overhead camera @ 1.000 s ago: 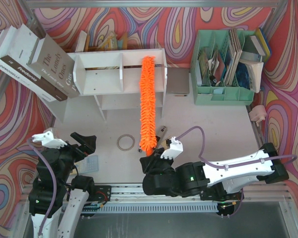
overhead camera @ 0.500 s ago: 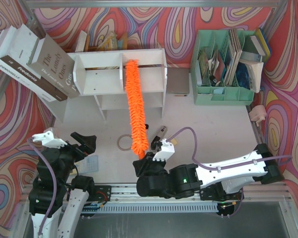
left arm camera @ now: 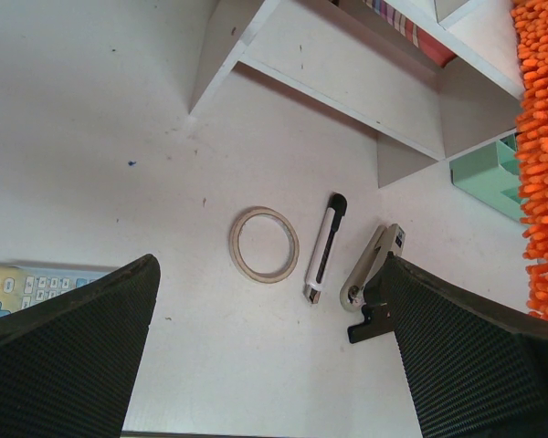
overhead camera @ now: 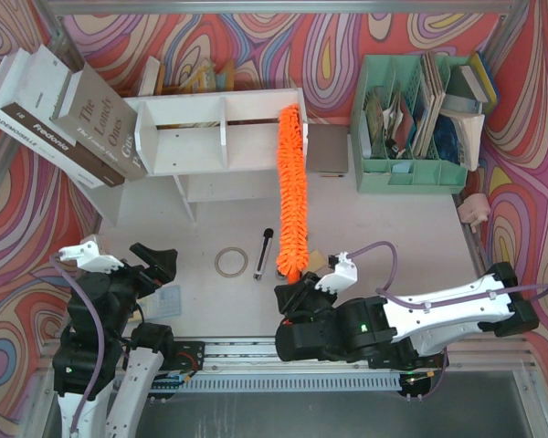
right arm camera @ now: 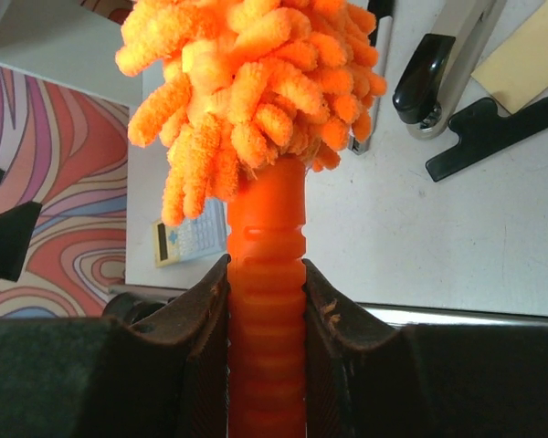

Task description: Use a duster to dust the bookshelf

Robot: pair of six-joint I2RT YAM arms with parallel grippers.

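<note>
Swung right, the duster (overhead camera: 292,187) runs lengthwise from the bookshelf's (overhead camera: 192,137) right end back to the right gripper (right arm camera: 267,274), clamped on its handle; the left gripper (left arm camera: 272,274) gapes, farther off.

The bookshelf (overhead camera: 201,137) stands along the bench's (overhead camera: 393,237) far edge, left of centre. Books (overhead camera: 64,114) lean at the far left corner, and a slotted organizer (overhead camera: 411,173) sits at the far right. The duster (overhead camera: 292,192) stretches from the bookshelf's right end toward the near edge, with a pen (overhead camera: 263,253) and a tape ring (overhead camera: 230,262) just left of it.
</note>
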